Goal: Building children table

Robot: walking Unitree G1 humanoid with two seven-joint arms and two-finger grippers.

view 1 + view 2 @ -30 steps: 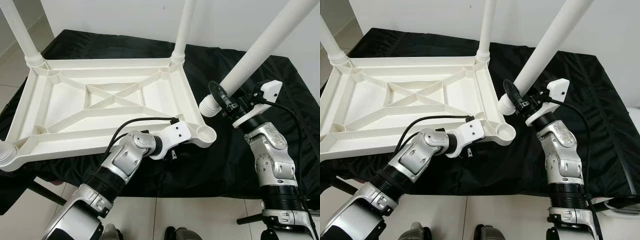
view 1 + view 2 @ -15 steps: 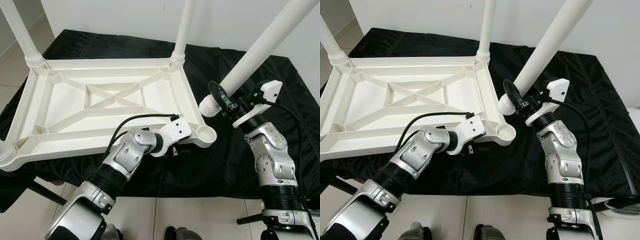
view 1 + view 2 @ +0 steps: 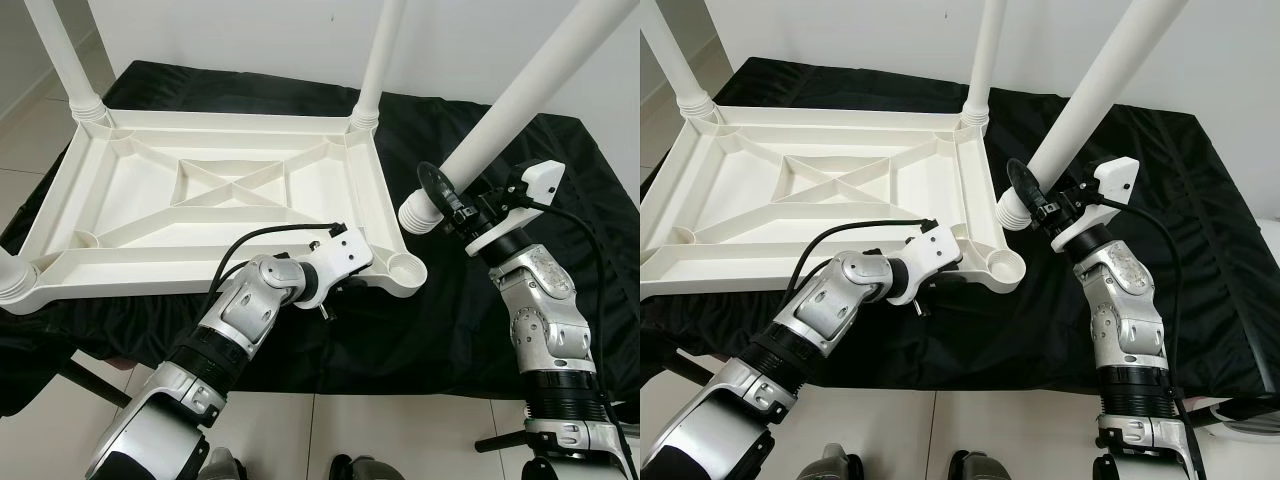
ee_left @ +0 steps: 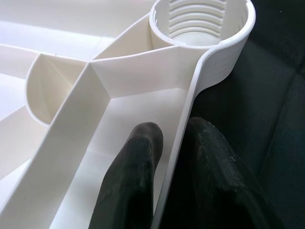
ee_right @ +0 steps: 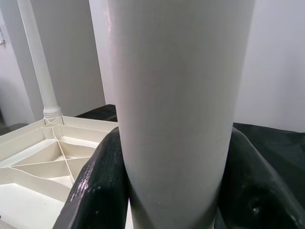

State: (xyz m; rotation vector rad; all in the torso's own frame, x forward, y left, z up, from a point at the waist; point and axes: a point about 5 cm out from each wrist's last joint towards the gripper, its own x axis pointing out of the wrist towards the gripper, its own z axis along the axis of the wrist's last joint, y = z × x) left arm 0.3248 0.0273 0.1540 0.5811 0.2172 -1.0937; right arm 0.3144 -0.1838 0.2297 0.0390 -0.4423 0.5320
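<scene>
A black cloth (image 3: 560, 170) covers the tabletop, rumpled and hanging over the near edge. Behind it stands a plain white wall (image 3: 250, 35). Pale floor tiles (image 3: 400, 440) run below, with dark metal bars (image 3: 95, 385) showing under the cloth.

Background: plain white wall (image 3: 240, 35) runs behind the work area, matte, evenly lit, no strong shadows. Work surface is draped in a wrinkled black fabric cloth (image 3: 590, 210) that hangs over the near edge. Floor of pale glossy square tiles (image 3: 400, 440) with thin grout lines, also seen at far left (image 3: 25, 130). A dark slanted leg or bar (image 3: 95, 385) shows under the surface at lower left.
</scene>
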